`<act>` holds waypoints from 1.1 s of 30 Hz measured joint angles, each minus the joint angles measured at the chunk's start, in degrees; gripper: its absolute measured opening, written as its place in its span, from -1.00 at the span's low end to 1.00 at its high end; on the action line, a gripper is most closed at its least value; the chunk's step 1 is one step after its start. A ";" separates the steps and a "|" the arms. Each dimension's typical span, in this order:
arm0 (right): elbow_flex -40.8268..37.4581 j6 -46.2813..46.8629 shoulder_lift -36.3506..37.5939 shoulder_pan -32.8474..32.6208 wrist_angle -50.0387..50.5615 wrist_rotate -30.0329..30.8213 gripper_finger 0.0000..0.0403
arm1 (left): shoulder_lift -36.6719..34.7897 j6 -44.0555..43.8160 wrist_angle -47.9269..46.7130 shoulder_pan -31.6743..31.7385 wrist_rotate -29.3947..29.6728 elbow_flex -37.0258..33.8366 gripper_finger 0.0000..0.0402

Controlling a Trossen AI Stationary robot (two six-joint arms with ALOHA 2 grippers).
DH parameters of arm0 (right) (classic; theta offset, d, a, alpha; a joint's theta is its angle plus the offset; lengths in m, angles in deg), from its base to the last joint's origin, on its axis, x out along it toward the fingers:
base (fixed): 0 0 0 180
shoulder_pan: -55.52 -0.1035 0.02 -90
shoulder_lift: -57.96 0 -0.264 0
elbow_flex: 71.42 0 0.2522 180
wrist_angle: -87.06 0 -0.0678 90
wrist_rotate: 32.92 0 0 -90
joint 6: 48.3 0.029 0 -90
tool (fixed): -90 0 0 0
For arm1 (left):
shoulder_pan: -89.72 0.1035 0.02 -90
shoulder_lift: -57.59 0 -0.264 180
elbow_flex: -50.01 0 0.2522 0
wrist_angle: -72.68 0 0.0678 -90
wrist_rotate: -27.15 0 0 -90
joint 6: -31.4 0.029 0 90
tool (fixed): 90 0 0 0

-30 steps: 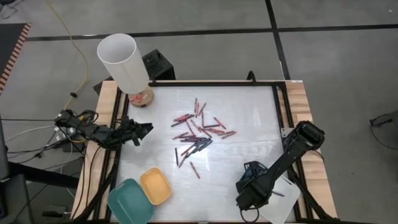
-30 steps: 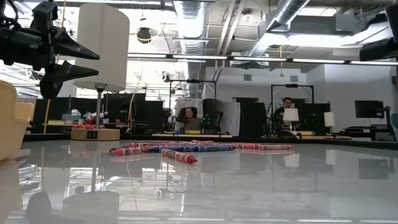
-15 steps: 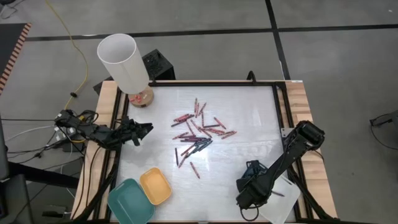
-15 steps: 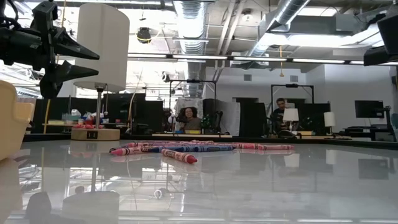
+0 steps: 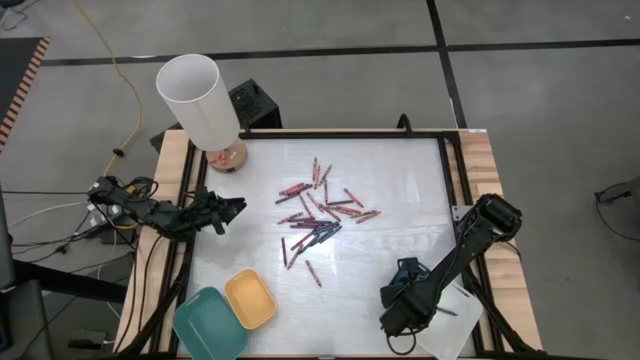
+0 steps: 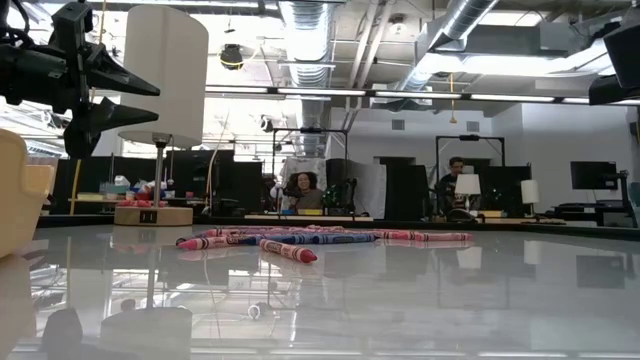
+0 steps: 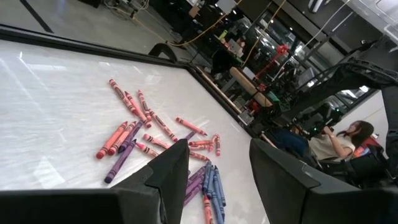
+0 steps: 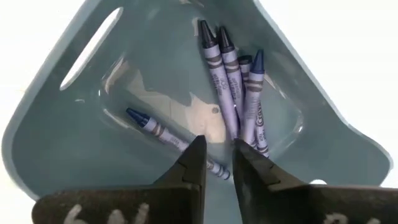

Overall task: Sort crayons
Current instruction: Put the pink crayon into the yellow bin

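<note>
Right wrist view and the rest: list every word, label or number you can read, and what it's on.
None can be read.
The blue crayons in the grey-blue tray carry printed wrappers, too blurred to read.
The wrappers on the crayons on the table are too small.
The lamp and yellow tray show no text.

Crayons lie mid-table; two trays sit at the near-left corner, a third, probably near-right, holds several.

Grey concrete floor, ceiling ducts
</note>
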 joint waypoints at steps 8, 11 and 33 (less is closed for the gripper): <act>0.12 1.12 0.00 -0.02 1.52 -3.36 -0.64 | 0.00 -0.09 0.02 -0.02 0.02 0.00 -0.20; 1.19 1.06 0.00 -0.02 2.78 -4.20 -0.64 | 0.00 -0.15 0.01 -0.01 0.00 0.00 -0.20; 13.99 0.94 -0.02 4.06 8.82 7.44 -0.64 | 0.00 -0.19 0.02 -0.01 0.02 0.00 -0.20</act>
